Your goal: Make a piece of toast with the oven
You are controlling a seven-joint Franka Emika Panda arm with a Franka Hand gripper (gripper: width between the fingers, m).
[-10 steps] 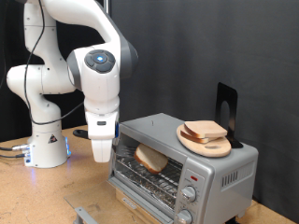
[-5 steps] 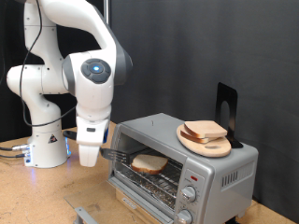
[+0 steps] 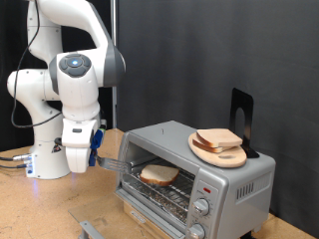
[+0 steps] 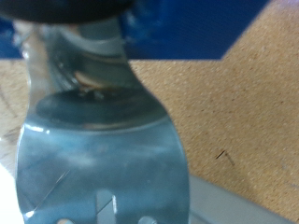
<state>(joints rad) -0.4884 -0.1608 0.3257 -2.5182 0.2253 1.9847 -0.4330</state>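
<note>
Gripped between my gripper's [image 3: 88,151] fingers is a metal spatula [image 4: 98,177], its blade reaching toward the oven [image 3: 194,174] mouth so I stay clear of the rack. One piece of toast [image 3: 159,175] lies inside; two more sit on the wooden plate [image 3: 234,157] on top.
</note>
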